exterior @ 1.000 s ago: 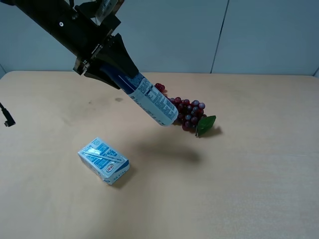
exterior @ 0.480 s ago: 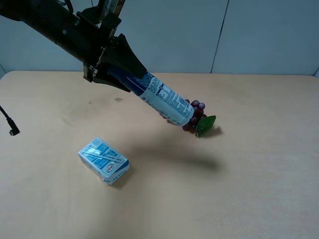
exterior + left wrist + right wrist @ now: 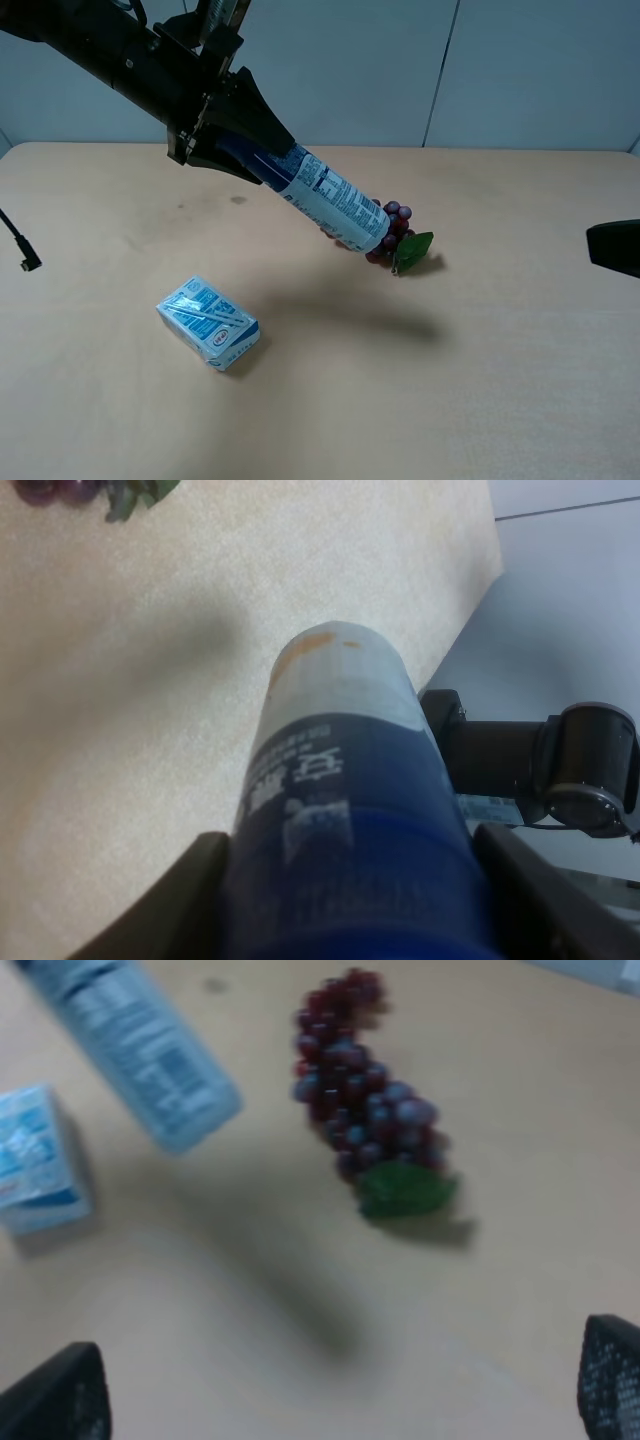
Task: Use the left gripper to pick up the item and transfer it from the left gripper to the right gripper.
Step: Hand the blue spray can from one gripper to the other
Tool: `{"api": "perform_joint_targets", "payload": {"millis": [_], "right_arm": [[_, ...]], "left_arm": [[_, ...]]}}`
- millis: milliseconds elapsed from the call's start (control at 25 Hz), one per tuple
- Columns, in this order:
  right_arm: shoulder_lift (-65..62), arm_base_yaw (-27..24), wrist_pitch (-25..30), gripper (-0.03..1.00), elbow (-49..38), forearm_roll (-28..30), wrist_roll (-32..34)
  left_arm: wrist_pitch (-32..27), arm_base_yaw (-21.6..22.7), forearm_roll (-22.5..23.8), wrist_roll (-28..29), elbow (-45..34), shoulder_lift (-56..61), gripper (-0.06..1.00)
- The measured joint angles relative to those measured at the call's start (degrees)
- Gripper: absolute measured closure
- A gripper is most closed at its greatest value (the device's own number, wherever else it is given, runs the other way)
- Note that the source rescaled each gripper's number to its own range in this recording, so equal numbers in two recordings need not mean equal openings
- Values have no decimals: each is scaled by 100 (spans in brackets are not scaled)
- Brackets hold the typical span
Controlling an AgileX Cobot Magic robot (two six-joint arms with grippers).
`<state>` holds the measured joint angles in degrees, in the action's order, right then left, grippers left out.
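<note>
The left claw [image 3: 240, 140] clamps the can [image 3: 330, 205] by its blue end, tilted above the surface [image 3: 500, 380]. The right claw [image 3: 335, 1388], spread apart, should close squarely on the free white end before any release.

Obscured: item [image 3: 330, 203], cap end buried in the left gripper [image 3: 255, 150], label print too small to read; grape bunch [image 3: 398, 225] part-hidden behind it; right gripper [image 3: 613, 247] cut by the exterior view's edge, only a dark block showing; right wrist view blurred throughout, its fingers [image 3: 55, 1395] cropped at the corners.
</note>
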<state>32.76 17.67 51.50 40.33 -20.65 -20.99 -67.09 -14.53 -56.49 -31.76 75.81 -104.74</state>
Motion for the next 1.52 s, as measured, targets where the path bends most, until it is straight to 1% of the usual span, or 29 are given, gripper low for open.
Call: {"api": "perform_joint_targets", "payload": {"millis": [200,440,720,880,1000,1160,1320,1520], "right_arm": [[872,998,-299,-3,395,259,-71],[1941,2066,-866,-3,900,507,-206],[3149,2995,-1685,-3,1269,664,-350],[3676,3213,-2159,-3,1277,815,-355],[4008,3234,-2543,-3,1277,950,-355],[4355,3234,-3039,-3,1277,1222,-355],[4621,3234,-3287,-3,1277,1389,-355],[4944,3234,-3367,-3,1277,1584,-276]], "left_arm": [[0,0,0,0,0,0,94],[0,0,0,0,0,0,94],[0,0,-7,0,0,0,94],[3,0,-143,-13,0,0,94],[3,0,-266,-38,0,0,94],[3,0,-278,-48,0,0,94],[3,0,-302,-54,0,0,94],[3,0,-302,-60,0,0,94]]}}
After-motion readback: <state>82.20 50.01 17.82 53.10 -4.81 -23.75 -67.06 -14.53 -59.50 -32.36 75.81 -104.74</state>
